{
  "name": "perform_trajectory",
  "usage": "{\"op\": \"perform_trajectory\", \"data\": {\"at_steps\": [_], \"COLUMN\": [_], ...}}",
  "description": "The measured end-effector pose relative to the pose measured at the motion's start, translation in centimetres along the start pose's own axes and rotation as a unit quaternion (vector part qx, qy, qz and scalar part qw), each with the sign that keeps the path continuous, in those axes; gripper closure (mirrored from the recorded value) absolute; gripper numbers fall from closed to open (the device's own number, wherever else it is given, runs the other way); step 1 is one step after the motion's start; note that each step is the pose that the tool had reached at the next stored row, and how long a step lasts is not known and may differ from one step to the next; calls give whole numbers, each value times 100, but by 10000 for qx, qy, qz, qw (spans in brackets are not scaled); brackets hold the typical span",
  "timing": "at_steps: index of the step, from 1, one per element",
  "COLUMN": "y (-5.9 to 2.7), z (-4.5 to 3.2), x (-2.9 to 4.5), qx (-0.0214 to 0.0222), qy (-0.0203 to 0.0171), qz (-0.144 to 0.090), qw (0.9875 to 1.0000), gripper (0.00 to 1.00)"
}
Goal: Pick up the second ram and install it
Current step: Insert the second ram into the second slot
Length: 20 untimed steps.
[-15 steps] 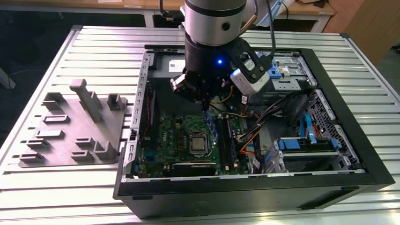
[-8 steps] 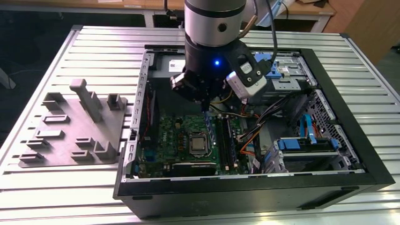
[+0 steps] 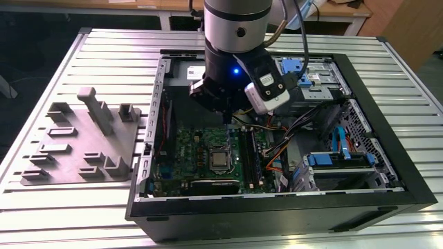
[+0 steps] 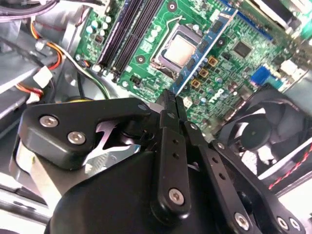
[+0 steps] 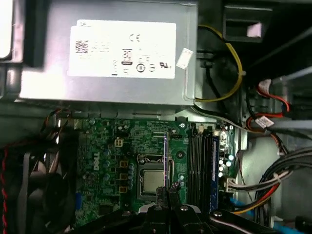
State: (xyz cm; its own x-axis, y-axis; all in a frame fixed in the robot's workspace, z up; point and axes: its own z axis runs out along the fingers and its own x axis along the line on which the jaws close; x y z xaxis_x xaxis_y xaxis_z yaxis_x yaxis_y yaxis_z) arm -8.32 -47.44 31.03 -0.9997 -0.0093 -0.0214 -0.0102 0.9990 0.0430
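Exterior view: the arm's claw [image 3: 227, 116] hangs inside the open computer case [image 3: 277, 218] on the slatted desk [image 3: 90, 52], above the green motherboard [image 3: 194, 150]. Second wrist view: the claw [image 4: 169, 95] is clamped on the second ram [image 4: 204, 48], by the processor socket [image 4: 178, 48]. First wrist view: the second ram [image 5: 167, 156] shows edge-on, apart from 1 seated stick [image 5: 214, 165].

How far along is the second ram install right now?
Done: the second ram is picked up and clamped in the gripper's jaws. Another memory stick already sits among the black slots. In hand: the ram hangs above the motherboard, near the processor socket. Left: it is not yet seated in a slot.
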Motion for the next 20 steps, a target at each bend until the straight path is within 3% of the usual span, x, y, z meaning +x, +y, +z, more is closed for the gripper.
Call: {"op": "perform_trajectory", "data": {"at_steps": [7, 15, 20], "y": [0, -3, -6], "z": [3, 38, 96], "x": [-3, -167, -203], "qx": [1, 1, 2], "qy": [-3, -3, -2], "qz": [63, 62, 62], "qw": [10000, 10000, 10000], "gripper": [87, 87, 87]}}
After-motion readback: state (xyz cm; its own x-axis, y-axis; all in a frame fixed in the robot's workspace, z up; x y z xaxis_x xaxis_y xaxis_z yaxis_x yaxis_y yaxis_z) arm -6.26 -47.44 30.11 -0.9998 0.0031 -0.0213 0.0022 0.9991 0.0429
